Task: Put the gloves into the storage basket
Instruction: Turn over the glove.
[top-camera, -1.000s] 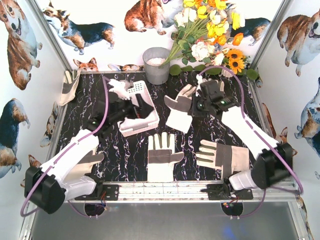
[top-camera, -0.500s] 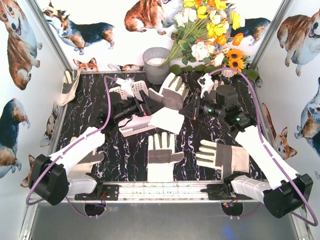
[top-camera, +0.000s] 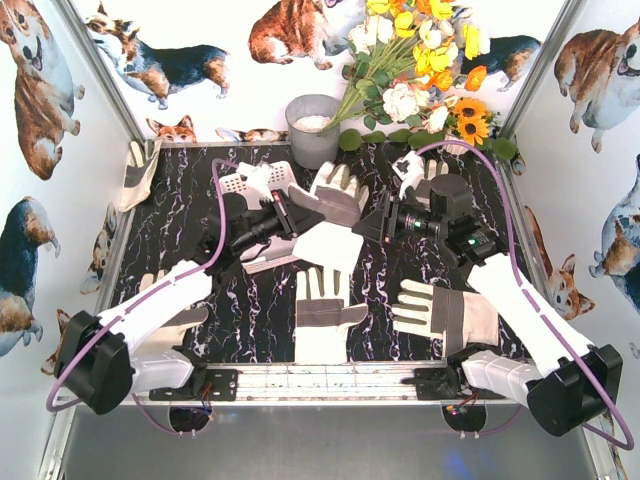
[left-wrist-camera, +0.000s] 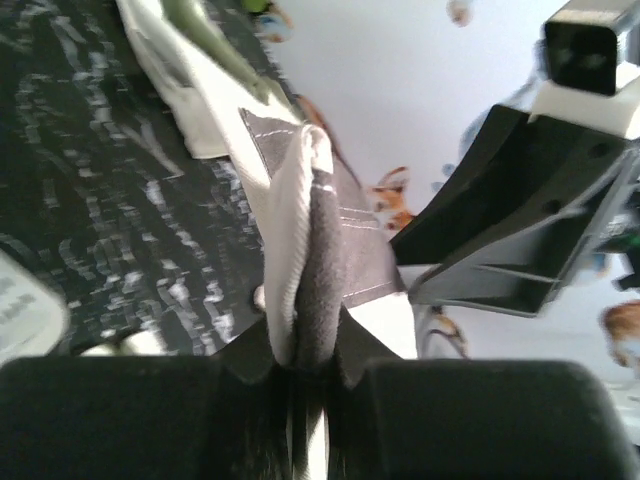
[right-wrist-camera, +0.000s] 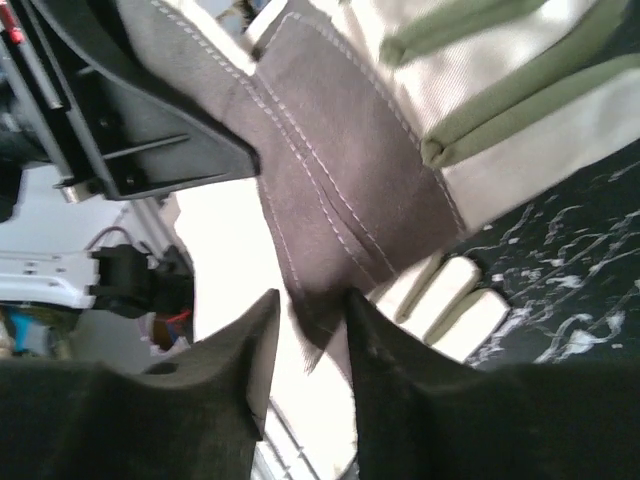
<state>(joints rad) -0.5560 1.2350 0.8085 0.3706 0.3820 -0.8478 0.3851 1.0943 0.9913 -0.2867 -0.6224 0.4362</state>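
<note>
1. Cream-and-grey glove (top-camera: 335, 205) held up between both grippers, just right of the storage basket (top-camera: 258, 183).
2. Left gripper (left-wrist-camera: 300, 355) clamped on its edge; right gripper (right-wrist-camera: 308, 325) fingers slightly parted, grey patch corner loose between them.
3. Step: handover. Next, probably: right backs off, left carries glove over basket.
4. More gloves (top-camera: 322, 312) lie on the table (top-camera: 170, 230).

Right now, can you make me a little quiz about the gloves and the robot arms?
1. True or false: the lifted glove lies inside the storage basket.
2. Which gripper is clamped shut on that glove? A) left gripper B) right gripper
3. What stands just to the right of the grey bucket?
Key: 1 false; 2 A; 3 the flowers.
</note>
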